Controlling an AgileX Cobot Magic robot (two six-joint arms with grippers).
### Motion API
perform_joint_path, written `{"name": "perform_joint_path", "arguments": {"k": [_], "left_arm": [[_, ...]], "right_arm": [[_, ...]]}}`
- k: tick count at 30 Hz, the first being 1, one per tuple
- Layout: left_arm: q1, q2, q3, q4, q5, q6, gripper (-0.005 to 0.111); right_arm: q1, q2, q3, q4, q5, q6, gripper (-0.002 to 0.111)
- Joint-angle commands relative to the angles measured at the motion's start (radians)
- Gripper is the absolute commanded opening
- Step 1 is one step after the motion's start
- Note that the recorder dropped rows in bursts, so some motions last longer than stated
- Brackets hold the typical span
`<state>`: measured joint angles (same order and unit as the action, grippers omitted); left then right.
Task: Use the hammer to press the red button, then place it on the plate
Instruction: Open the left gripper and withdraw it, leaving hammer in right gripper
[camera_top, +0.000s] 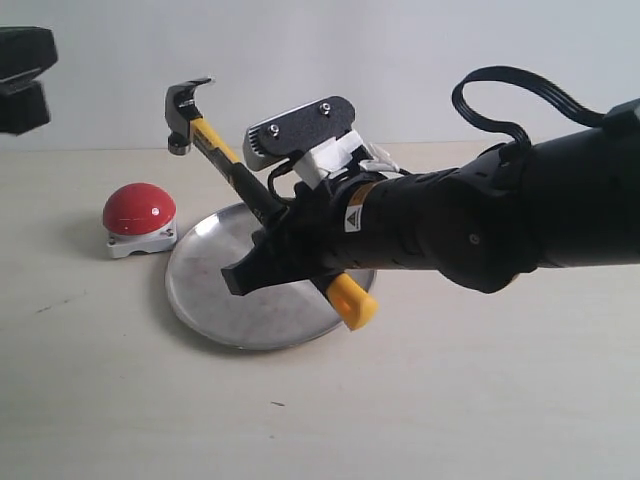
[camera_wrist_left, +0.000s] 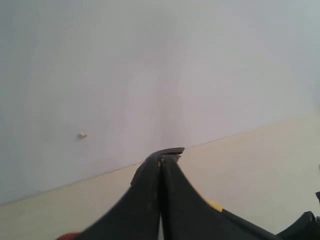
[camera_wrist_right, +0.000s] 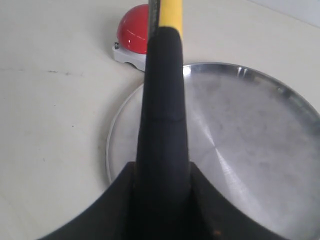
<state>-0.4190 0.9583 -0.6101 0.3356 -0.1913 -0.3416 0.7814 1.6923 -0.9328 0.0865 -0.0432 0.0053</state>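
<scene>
Hammers: one hammer (camera_top: 228, 160). It is up in the air and tilted. Its dark head is high, and its yellow end hangs low over the plate.
Red buttons: one red button (camera_top: 139, 210). It sits on the table (camera_top: 450, 400) just beside the plate. The hammer head is above it and a bit to the side, not touching it.
Plates: one plate (camera_top: 270, 315), flat on the table.
Pincers: two. The right gripper (camera_top: 270, 245) squeezes the hammer's black handle. The left gripper (camera_wrist_left: 161, 160) is pinched tight with nothing in it.
Hidden: the right arm covers the middle of the hammer and part of the plate. In the right wrist view the handle hides part of the button, and the head is cut off.
Hard to see: the left arm is only a dark shape at the edge of the exterior view.
</scene>
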Motion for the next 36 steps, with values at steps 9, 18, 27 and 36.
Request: {"name": "perform_joint_path", "arguments": {"k": [9, 18, 27, 36], "left_arm": [[0.03, -0.544, 0.373, -0.438, -0.134, 0.54, 0.0], [0.163, -0.738, 0.555, -1.298, -0.346, 1.152, 0.0], [0.163, -0.875, 0.564, -0.953, -0.14, 1.097, 0.0], [0.181, -0.958, 0.548, -0.967, 0.014, 1.146, 0.0]], "right_arm": [[0.001, -0.064, -0.014, -0.006, -0.013, -0.005, 0.0], [0.001, -0.089, -0.014, -0.006, 0.007, -0.005, 0.0], [0.001, -0.089, -0.014, -0.017, 0.034, -0.005, 0.0], [0.001, -0.089, -0.014, -0.017, 0.043, -0.029, 0.0]]}}
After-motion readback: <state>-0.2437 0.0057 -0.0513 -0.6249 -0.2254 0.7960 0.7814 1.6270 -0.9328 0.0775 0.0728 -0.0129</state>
